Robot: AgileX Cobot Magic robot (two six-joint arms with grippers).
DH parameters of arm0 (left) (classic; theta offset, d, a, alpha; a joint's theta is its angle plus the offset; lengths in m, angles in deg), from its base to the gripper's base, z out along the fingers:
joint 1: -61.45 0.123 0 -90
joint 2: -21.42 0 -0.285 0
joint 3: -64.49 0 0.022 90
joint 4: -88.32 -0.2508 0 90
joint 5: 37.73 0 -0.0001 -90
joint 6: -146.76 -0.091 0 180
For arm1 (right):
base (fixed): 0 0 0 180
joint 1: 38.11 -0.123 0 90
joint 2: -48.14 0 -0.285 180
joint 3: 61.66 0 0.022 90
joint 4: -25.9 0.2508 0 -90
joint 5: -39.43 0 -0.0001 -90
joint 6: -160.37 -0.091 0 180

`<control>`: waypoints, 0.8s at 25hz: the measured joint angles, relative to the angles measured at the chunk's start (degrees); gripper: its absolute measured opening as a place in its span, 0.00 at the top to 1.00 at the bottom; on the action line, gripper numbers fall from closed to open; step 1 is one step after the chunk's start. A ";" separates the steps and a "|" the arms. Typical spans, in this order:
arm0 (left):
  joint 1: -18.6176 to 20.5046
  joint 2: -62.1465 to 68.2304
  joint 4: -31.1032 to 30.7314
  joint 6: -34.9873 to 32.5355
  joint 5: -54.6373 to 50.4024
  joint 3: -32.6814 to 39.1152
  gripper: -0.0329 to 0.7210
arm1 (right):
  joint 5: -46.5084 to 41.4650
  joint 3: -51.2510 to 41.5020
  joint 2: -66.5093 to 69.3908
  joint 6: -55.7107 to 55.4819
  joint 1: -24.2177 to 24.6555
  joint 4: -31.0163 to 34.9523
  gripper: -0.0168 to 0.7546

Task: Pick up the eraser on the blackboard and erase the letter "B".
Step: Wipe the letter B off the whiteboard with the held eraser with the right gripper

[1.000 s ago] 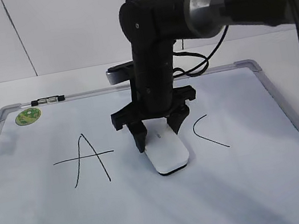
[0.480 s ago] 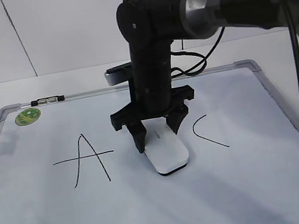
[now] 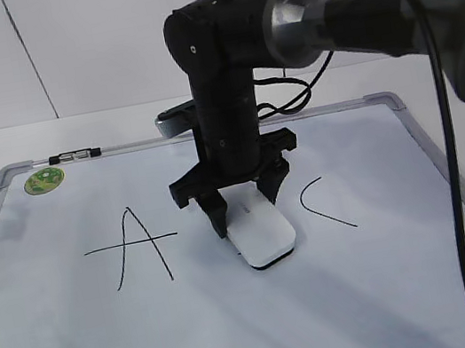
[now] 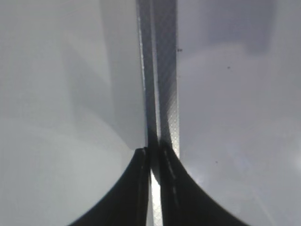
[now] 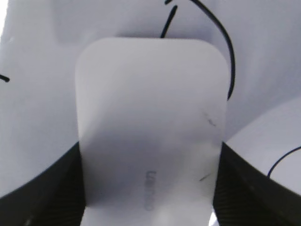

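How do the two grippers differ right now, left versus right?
The right gripper is over the middle of the blackboard, shut on the eraser; the left gripper holds nothing, its fingers nearly together. The right gripper is beside the letters A and C; the left gripper is near the board's frame. Both have dark fingers.

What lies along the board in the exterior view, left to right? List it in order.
Green sticker → black marker → letter "A" → eraser, held between the right gripper fingers → letter "C" → right edge of the blackboard.
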State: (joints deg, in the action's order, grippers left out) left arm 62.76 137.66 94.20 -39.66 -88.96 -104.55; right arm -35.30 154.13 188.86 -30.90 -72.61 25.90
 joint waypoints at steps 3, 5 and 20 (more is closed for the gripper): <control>0.00 0.00 0.00 0.00 0.00 0.00 0.93 | -0.38 1.78 0.79 0.00 0.57 -0.31 0.26; 0.00 0.00 0.14 0.00 0.00 0.00 0.92 | -0.26 2.52 1.13 0.00 1.71 0.00 0.26; 0.00 0.00 0.65 0.00 -0.12 -0.09 0.92 | 1.76 3.30 1.42 0.68 6.35 1.00 0.26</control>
State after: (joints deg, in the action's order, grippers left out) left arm 62.76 137.66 94.85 -39.66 -89.08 -104.64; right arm -33.54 157.44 190.28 -30.22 -66.26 26.89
